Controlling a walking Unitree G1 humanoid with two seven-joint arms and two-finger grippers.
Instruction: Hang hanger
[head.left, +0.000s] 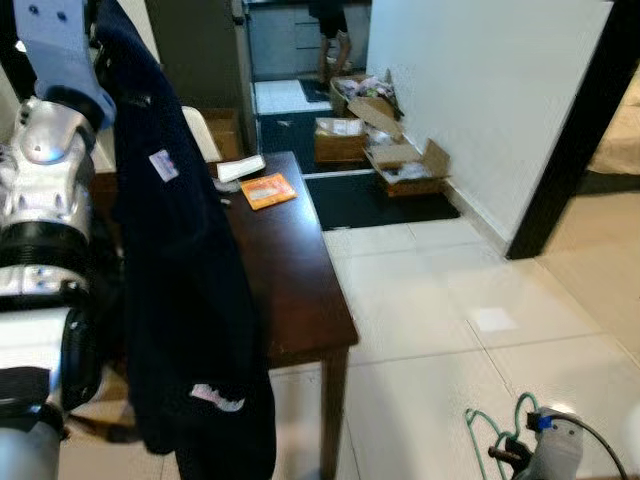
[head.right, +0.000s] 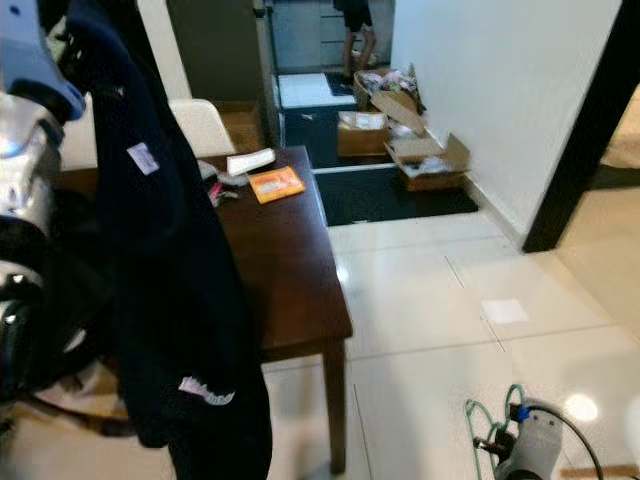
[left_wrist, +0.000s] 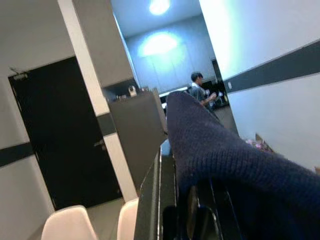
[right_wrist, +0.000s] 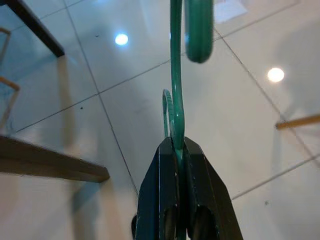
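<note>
Pale glossy floor tiles (head.left: 450, 300) fill the room, with a white wall (head.left: 480, 90) at 1 o'clock and a black door frame (head.left: 575, 140) at 2 o'clock. Toward 12 o'clock, a dark wooden table (head.left: 290, 290) carries an orange packet (head.left: 269, 190) and a white flat item (head.left: 241, 167) near its far end; what lies just beside them is too small to identify. Open cardboard boxes (head.left: 400, 160) sit along the wall beyond the table, and a person (head.left: 335, 35), cut off at the top edge, stands in the far doorway. The left arm (head.left: 45, 200) rises at 9 to 10 o'clock, with a dark navy garment (head.left: 180, 280) draped over it and hanging down to the bottom edge, covering the table's left side. In the left wrist view the left gripper (left_wrist: 187, 215) is largely covered by the knitted fabric (left_wrist: 235, 170); whether its fingers grip anything cannot be determined. White chairs (left_wrist: 65, 225) show there, cut off below. At 5 o'clock the right gripper (right_wrist: 181, 150) has its fingers closed tight on the wire of a green hanger (right_wrist: 176, 75), held low above the tiles; its hook end (right_wrist: 199, 30) curves overhead, the remainder cut off.
</note>
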